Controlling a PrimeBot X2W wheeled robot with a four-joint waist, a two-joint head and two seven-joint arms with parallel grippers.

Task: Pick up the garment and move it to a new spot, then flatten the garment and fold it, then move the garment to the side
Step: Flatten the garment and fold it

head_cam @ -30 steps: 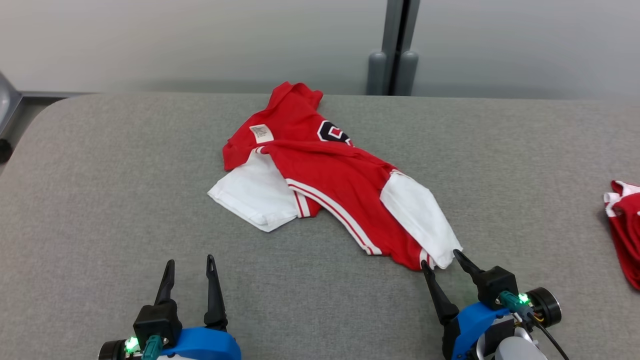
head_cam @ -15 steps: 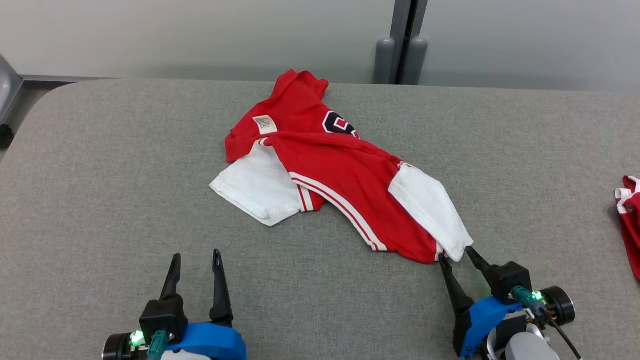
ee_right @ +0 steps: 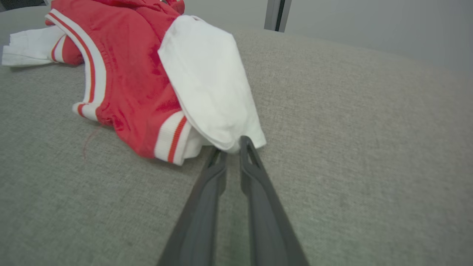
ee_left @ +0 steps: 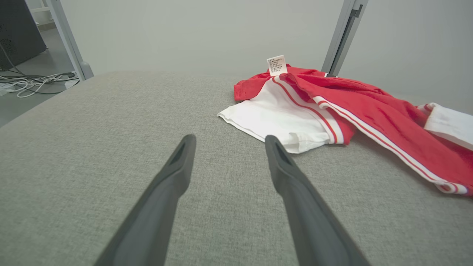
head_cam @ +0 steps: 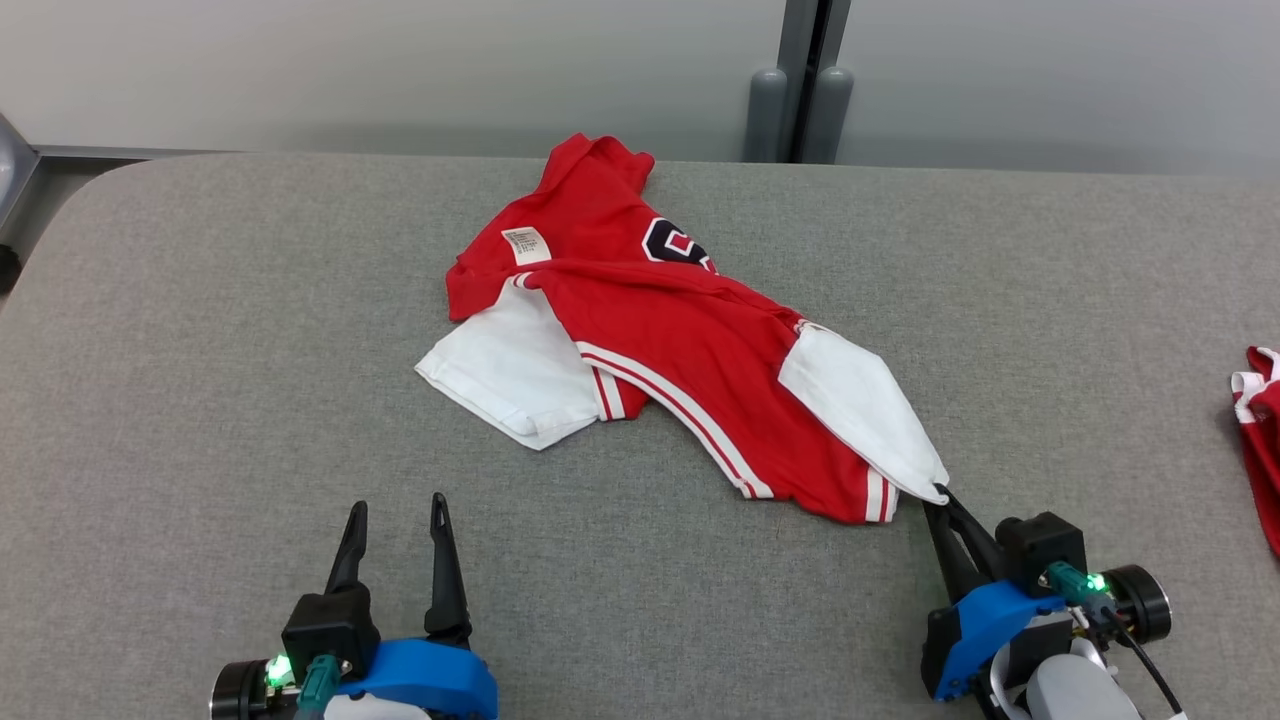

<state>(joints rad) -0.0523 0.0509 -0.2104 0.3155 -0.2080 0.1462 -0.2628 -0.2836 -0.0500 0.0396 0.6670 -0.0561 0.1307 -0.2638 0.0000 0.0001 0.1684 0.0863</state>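
shirt (head_cam: 690, 350): crumpled, red with white sleeves, lying mid-table (head_cam: 200, 350) | right gripper (head_cam: 941, 497): fingers pinched together on tip of near white sleeve (head_cam: 860, 410), low at table surface | left gripper (head_cam: 397, 505): fingers apart, empty, well apart from shirt

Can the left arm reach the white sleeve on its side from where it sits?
Probably yes: the left end effector is open, and only bare grey surface lies between it and the white sleeve.
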